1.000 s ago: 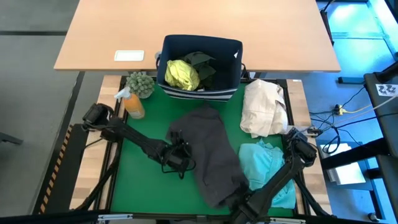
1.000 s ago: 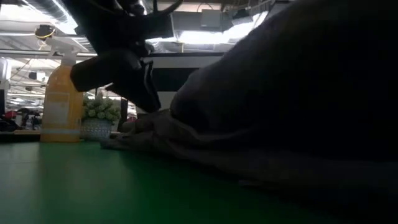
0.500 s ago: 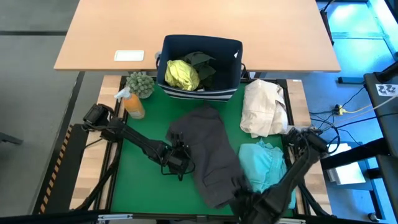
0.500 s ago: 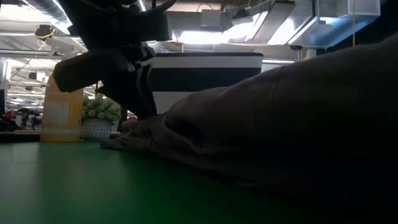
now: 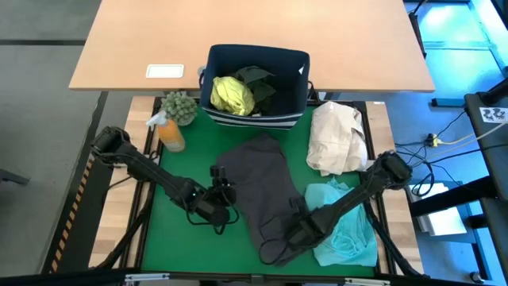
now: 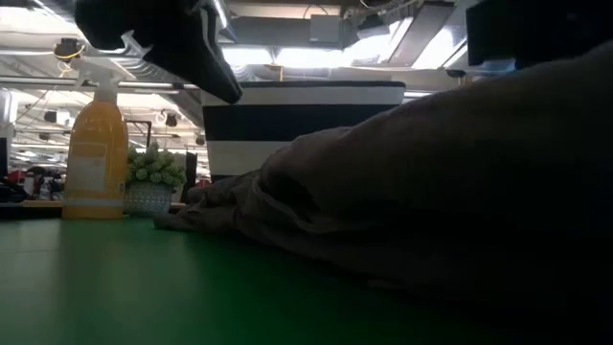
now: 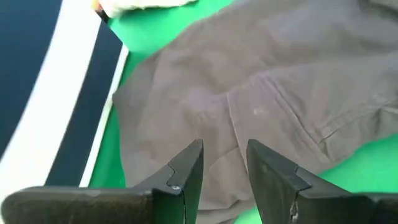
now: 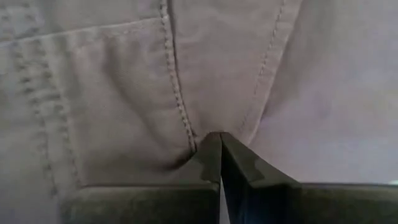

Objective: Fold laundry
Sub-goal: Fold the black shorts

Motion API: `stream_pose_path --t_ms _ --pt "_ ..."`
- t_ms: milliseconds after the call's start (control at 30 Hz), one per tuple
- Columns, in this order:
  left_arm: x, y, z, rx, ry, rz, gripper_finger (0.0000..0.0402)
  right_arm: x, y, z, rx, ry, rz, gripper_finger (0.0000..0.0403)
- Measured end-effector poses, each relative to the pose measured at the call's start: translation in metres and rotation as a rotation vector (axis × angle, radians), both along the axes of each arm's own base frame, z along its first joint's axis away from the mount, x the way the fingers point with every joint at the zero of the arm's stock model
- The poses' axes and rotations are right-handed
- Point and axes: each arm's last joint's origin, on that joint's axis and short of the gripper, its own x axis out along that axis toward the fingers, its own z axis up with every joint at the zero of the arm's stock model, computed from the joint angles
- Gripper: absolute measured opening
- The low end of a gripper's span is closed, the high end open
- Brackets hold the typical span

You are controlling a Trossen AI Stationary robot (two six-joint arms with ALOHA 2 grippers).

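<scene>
Seams under shut right hand

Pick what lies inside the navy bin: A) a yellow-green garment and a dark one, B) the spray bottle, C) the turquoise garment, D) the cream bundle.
A: the high view shows the yellow-green garment and a dark one inside the bin.

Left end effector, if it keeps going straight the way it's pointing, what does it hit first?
Most likely the charcoal grey garment: the left end effector points straight at it, with nothing between; how close is unclear.
</scene>
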Motion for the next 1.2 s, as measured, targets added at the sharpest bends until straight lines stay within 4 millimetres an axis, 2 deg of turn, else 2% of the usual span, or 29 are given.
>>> stream_pose_path --t_ms 233,467,667,767,900,1200 --pt "-0.009 0.003 -0.003 0.049 0.056 0.043 0.0117 0.004 0.008 -0.015 0.205 -0.116 0.01 0.0001" --pt "-0.027 0.01 -0.008 0.017 0.178 0.151 0.0117 0.012 0.013 -0.014 0.291 -0.192 0.019 0.0001" --pt "-0.033 0.005 -0.008 0.03 0.197 0.143 0.0117 0.034 0.011 -0.008 0.379 -0.36 0.017 0.0001" --pt "-0.034 0.006 -0.007 0.069 0.188 0.152 0.0117 0.044 0.0 -0.004 0.354 -0.427 -0.033 0.0001" --pt "-0.036 0.009 -0.007 0.123 0.185 0.162 0.0117 0.053 -0.023 -0.007 0.264 -0.433 -0.113 0.0" --pt "-0.035 0.007 -0.008 0.102 0.168 0.173 0.0117 0.072 -0.076 -0.028 0.157 -0.346 -0.214 0.0"
